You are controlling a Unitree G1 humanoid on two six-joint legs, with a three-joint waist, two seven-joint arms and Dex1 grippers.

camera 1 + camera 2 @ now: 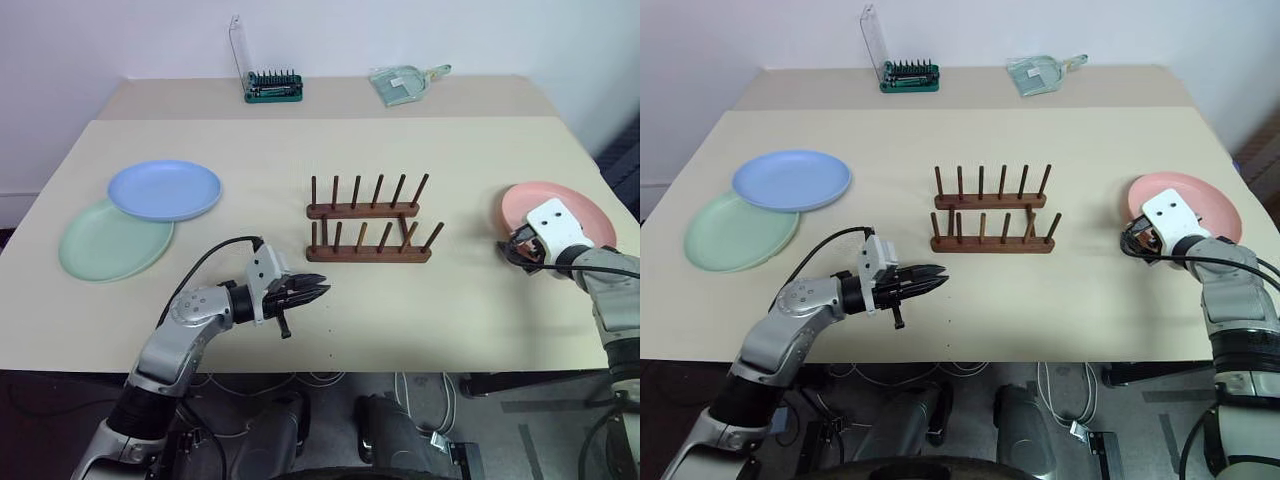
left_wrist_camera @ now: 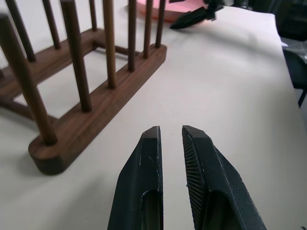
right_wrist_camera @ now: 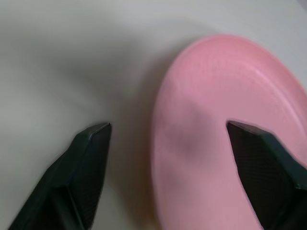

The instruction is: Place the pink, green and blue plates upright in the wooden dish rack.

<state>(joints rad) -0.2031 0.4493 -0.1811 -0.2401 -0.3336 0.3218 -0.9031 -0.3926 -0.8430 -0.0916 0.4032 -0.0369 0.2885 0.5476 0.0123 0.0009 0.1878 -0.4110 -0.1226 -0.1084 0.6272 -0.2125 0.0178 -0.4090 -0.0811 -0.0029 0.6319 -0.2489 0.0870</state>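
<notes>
The pink plate (image 1: 578, 204) lies flat at the table's right side. My right gripper (image 3: 168, 127) is open at the plate's near-left rim, one finger (image 3: 88, 158) over the table and the other over the plate. The blue plate (image 1: 165, 188) rests partly on the green plate (image 1: 100, 245) at the left. The wooden dish rack (image 1: 368, 232) stands empty in the middle. My left gripper (image 1: 318, 290) hovers near the rack's front left end, pointing right, shut with a thin gap and holding nothing.
A green case of screwdriver bits (image 1: 273, 88) with its clear lid up and a clear plastic scoop (image 1: 405, 82) sit on the far table. The table's front edge runs just below both arms.
</notes>
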